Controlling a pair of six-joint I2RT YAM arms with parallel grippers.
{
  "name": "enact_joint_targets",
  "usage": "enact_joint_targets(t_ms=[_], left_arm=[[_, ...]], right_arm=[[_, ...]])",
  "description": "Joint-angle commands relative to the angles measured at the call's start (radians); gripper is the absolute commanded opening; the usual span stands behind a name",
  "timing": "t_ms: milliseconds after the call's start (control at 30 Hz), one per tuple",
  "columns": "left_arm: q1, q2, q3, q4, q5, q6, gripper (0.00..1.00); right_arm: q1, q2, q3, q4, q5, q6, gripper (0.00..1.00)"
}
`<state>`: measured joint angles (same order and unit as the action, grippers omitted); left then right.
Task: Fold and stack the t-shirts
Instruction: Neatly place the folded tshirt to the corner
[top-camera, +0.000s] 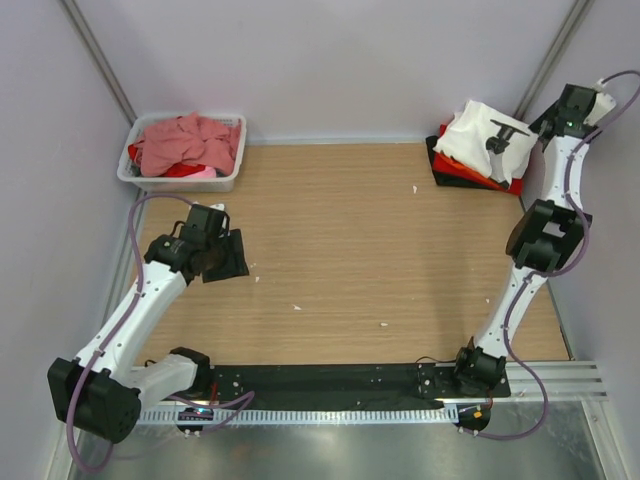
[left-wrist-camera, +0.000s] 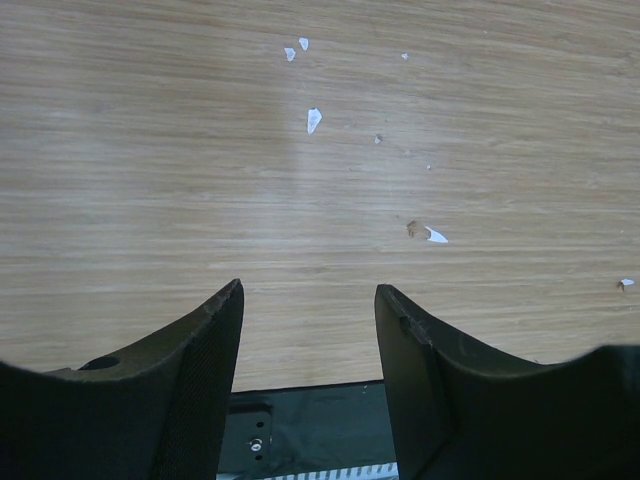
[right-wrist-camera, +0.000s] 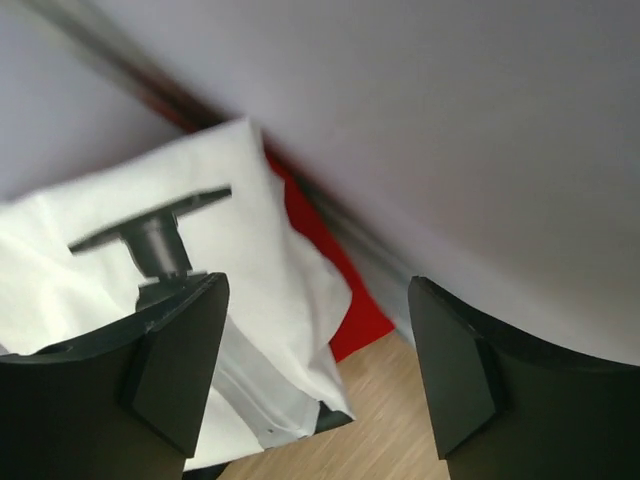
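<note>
A white t-shirt (top-camera: 468, 135) lies roughly folded on top of a red one (top-camera: 512, 185) and a black one (top-camera: 438, 160), in a stack at the table's far right corner. My right gripper (top-camera: 505, 135) hovers over this stack, open and empty. Its wrist view (right-wrist-camera: 315, 285) shows the white shirt (right-wrist-camera: 240, 220), the red shirt (right-wrist-camera: 320, 240) and a black sliver (right-wrist-camera: 335, 420) below it. A crumpled dusty-pink shirt (top-camera: 185, 140) and a red one (top-camera: 180, 170) fill the tub. My left gripper (top-camera: 225, 255) is open and empty over bare wood at the left (left-wrist-camera: 309, 288). No orange shirt shows.
The white plastic tub (top-camera: 180, 184) stands at the far left corner. Walls close in the table at the back and on both sides. Small white scraps (left-wrist-camera: 313, 120) lie on the wood. A black base plate (top-camera: 330, 380) runs along the near edge.
</note>
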<state>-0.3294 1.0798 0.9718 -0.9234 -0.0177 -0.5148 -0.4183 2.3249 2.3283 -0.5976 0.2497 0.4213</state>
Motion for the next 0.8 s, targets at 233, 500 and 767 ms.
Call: enact_joint_targets(t_ms=[233,500,767], left_arm=[[-0.003,-0.032,-0.001,0.034,-0.016,0.01,0.57],[-0.003,-0.021,0.001,0.032,-0.019,0.012,0.57],[-0.003,-0.012,0.001,0.028,-0.031,0.01,0.57]], right_arm=[[0.061,-0.282,-0.019,0.252,0.053,-0.001,0.77],[0.102,-0.047,0.005,0.329,-0.322,0.062,0.24],[0.099,0.089,0.008,0.412,-0.067,-0.076,0.18]])
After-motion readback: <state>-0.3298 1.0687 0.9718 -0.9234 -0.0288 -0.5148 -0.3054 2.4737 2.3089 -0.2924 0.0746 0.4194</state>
